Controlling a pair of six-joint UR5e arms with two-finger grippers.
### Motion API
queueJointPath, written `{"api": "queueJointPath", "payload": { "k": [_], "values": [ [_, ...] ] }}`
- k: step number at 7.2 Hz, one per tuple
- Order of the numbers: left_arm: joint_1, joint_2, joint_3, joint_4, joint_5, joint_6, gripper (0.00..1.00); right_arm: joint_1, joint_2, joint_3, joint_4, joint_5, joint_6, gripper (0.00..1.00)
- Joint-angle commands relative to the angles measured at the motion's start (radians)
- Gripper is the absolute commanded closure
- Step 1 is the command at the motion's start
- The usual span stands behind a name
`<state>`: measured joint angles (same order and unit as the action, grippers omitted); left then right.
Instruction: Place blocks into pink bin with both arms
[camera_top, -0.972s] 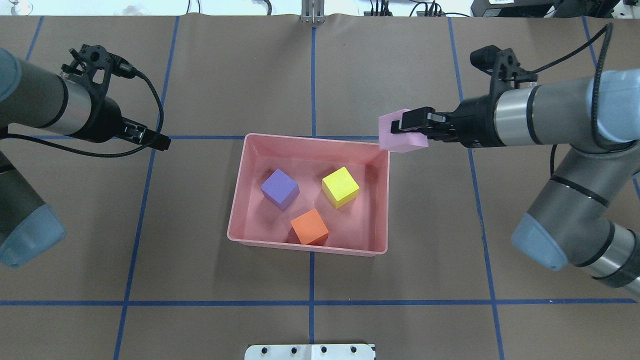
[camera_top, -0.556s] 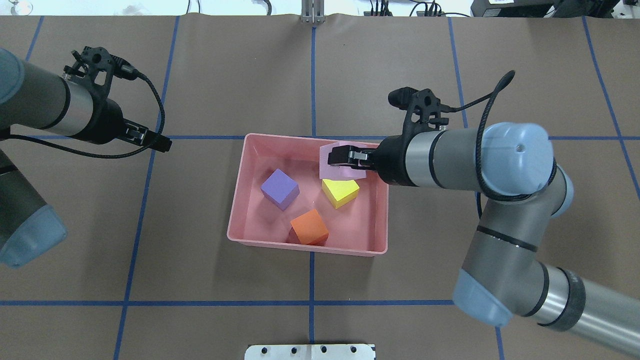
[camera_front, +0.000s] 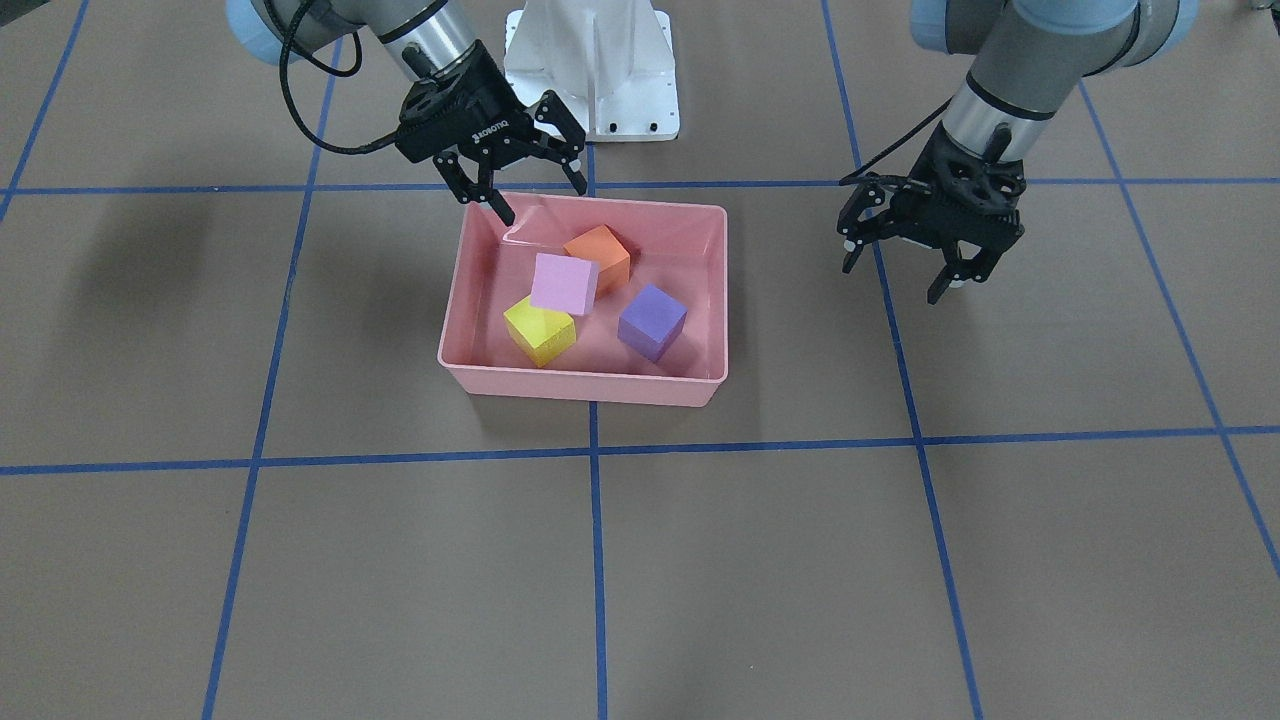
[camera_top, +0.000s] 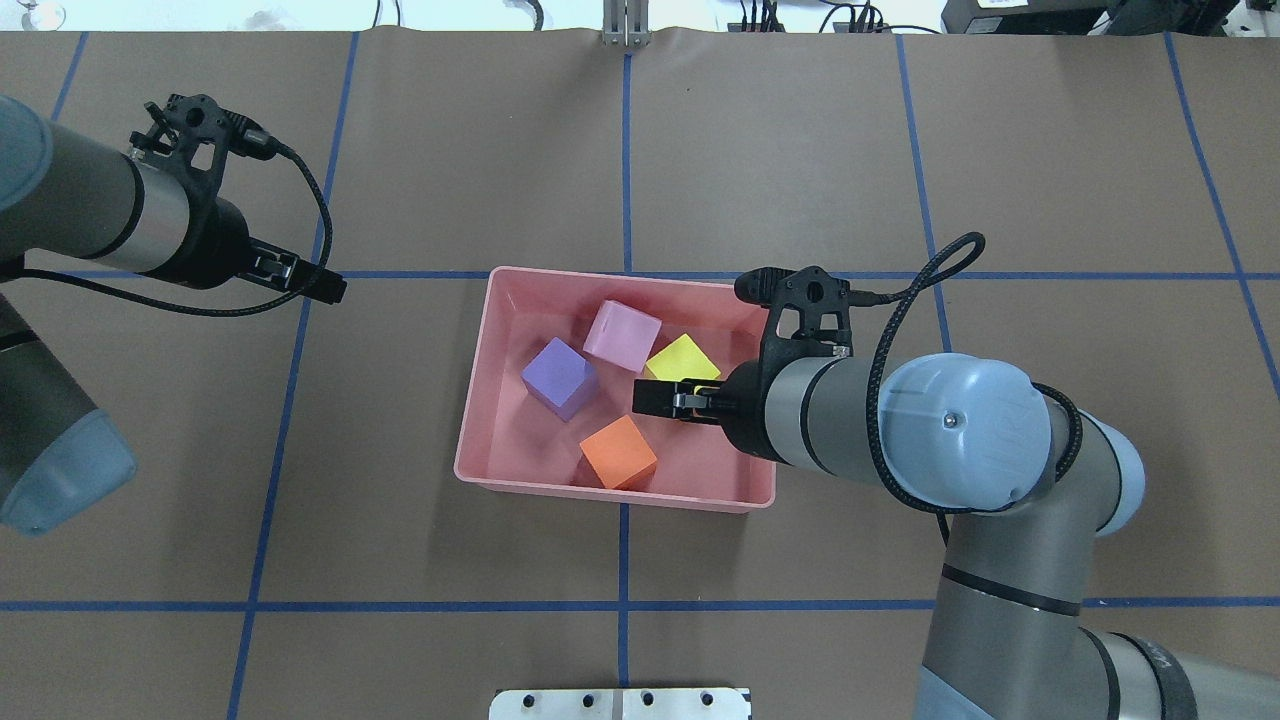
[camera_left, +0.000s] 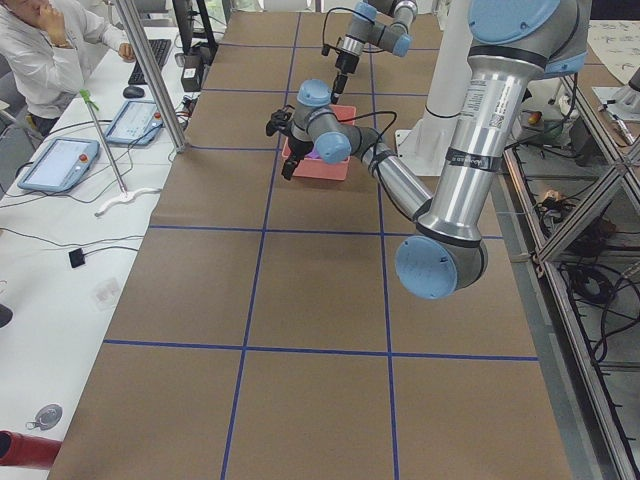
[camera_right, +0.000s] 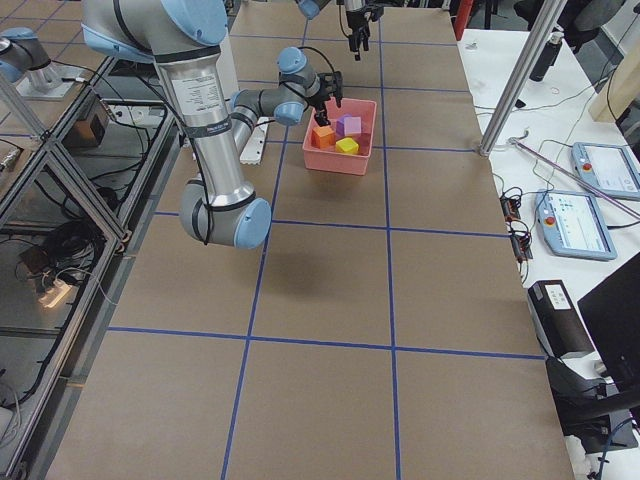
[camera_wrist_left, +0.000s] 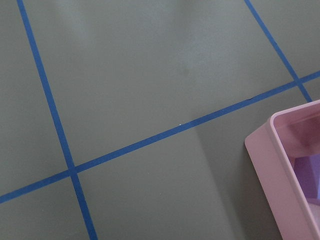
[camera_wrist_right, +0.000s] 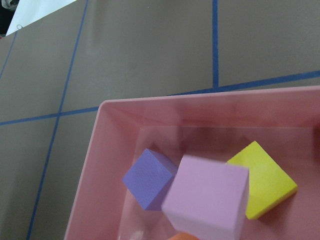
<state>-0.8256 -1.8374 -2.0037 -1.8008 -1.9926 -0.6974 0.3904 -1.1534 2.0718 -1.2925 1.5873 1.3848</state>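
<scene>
The pink bin (camera_top: 600, 495) (camera_front: 580, 385) sits mid-table. In it lie the purple cube (camera_top: 560, 376) (camera_front: 652, 321), the yellow cube (camera_top: 683, 360) (camera_front: 540, 333) and the orange cube (camera_top: 619, 452) (camera_front: 600, 252). The light pink cube (camera_top: 622, 335) (camera_front: 563, 283) is tilted and free inside the bin, over the yellow cube's edge; it is blurred in the right wrist view (camera_wrist_right: 207, 202). My right gripper (camera_top: 645, 400) (camera_front: 540, 200) is open and empty above the bin. My left gripper (camera_top: 325, 288) (camera_front: 895, 280) is open and empty, apart from the bin on its right.
Blue tape lines (camera_top: 625, 605) grid the brown table. The white robot base (camera_front: 590, 70) stands behind the bin. The left wrist view shows one bin corner (camera_wrist_left: 270, 145). An operator (camera_left: 40, 50) sits beside the table's far side.
My right gripper carried the light pink cube from the bin's right corner over the bin, then opened and let it go. The cube is now inside the bin. The left arm barely moved.
</scene>
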Motion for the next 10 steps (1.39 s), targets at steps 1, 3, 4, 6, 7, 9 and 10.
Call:
{"api": "queueJointPath", "payload": {
  "k": [1, 3, 4, 6, 7, 9, 10],
  "values": [
    [0.0, 0.001, 0.0, 0.0, 0.0, -0.002, 0.0, 0.063, 0.001, 0.036, -0.155, 0.023, -0.024, 0.0],
    [-0.003, 0.006, -0.001, 0.006, -0.006, 0.009, 0.0, 0.235, -0.003, 0.037, -0.261, 0.199, -0.155, 0.0],
    [-0.015, 0.03, -0.006, 0.014, -0.04, 0.019, 0.0, 0.322, -0.009, 0.03, -0.301, 0.283, -0.27, 0.0],
    [-0.151, 0.064, -0.009, 0.126, -0.086, 0.26, 0.0, 0.501, -0.075, -0.005, -0.392, 0.382, -0.585, 0.0],
    [-0.234, 0.066, -0.007, 0.218, -0.098, 0.411, 0.0, 0.598, -0.136, -0.045, -0.387, 0.44, -0.745, 0.0],
    [-0.366, 0.121, -0.001, 0.285, -0.135, 0.606, 0.0, 0.796, -0.23, -0.145, -0.386, 0.532, -1.145, 0.0],
    [-0.438, 0.162, 0.016, 0.288, -0.167, 0.703, 0.0, 0.9, -0.273, -0.2, -0.383, 0.595, -1.334, 0.0]
  ]
}}
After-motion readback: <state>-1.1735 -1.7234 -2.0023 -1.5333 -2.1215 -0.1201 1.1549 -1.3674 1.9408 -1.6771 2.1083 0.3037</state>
